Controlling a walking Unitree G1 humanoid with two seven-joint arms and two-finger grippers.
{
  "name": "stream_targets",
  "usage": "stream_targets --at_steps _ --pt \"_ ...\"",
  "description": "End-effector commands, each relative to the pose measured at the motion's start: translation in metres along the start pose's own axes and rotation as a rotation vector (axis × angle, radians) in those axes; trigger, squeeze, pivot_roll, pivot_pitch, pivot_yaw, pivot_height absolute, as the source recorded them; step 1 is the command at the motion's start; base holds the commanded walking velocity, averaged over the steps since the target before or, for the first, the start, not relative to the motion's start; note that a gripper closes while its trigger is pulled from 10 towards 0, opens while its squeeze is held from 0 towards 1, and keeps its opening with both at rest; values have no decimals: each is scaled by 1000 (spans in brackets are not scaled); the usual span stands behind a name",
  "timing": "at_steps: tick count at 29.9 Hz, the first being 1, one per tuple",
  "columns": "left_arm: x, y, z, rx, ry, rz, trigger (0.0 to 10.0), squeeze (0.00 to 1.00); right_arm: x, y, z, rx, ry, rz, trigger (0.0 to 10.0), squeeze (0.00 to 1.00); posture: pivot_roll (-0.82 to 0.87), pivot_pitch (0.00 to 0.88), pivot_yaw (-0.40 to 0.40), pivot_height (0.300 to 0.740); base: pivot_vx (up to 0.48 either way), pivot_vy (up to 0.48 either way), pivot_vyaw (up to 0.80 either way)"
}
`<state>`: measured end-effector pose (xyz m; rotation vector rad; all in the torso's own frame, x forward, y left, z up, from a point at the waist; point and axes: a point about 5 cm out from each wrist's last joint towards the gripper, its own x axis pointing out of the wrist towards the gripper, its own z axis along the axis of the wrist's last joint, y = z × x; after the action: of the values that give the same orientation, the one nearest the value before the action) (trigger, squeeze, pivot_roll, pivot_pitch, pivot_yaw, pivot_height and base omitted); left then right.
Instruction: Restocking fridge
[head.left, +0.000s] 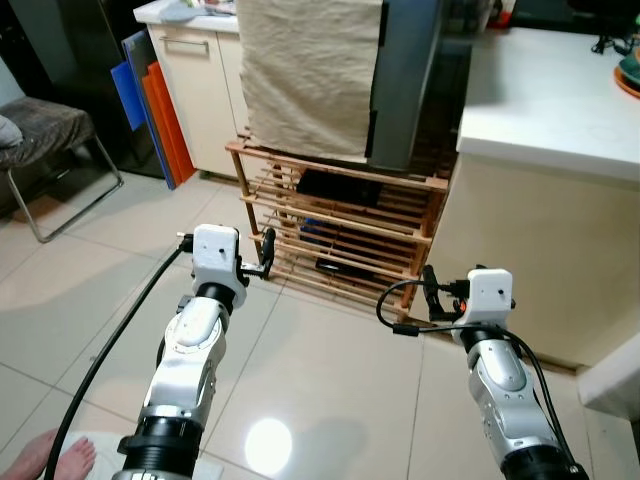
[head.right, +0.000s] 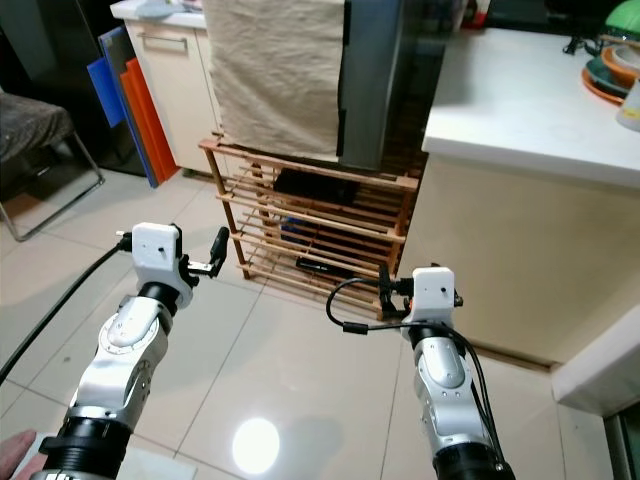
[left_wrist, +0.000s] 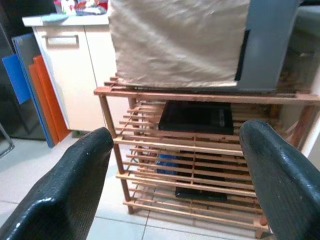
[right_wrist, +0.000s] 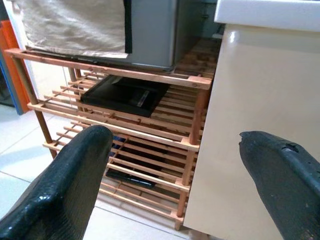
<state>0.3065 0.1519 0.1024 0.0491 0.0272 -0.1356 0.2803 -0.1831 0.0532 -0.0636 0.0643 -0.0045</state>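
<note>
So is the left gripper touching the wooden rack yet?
Apart. The right eye view shows floor tiles between the left gripper and the wooden rack.

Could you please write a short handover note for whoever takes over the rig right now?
Left gripper: open, empty, raised in front of the wooden rack.
Right gripper: open, empty, near the rack's right end beside the white counter.
Grey fridge stands on the rack, a beige cloth draped over its front.
Done: nothing visible; no stock in hand.
Left: fetch items, open fridge, load.
</note>
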Motion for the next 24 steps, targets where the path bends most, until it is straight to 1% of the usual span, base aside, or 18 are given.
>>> stream_targets --at_steps 1,3,6,14,18,22,24 --pt "2 4 0 13 16 8 10000 0 -2 1 -3 2 3 7 10000 0 -115 0 67 740 352 326 0" --pt "5 6 0 32 29 4 10000 0 0 3 -2 3 2 15 10000 0 -112 0 66 740 412 247 0" --pt "6 6 -1 42 38 0 10000 0 0 5 -2 5 1 18 10000 0 -109 0 66 740 414 242 0" --pt "7 7 -1 26 31 -2 10000 0 -1 9 -5 9 14 38 10000 0 -103 0 58 740 441 0 0" --pt "5 7 -3 13 37 4 10000 0 1 4 -4 18 11 20 10000 0 -104 0 59 740 429 0 0" --pt "3 6 -8 8 56 0 10000 0 0 3 -6 26 15 13 10000 0 -104 0 59 740 385 286 0" --pt "3 5 -7 11 46 -12 10000 0 0 3 -4 36 -2 11 10000 0 -109 0 57 740 379 294 0"
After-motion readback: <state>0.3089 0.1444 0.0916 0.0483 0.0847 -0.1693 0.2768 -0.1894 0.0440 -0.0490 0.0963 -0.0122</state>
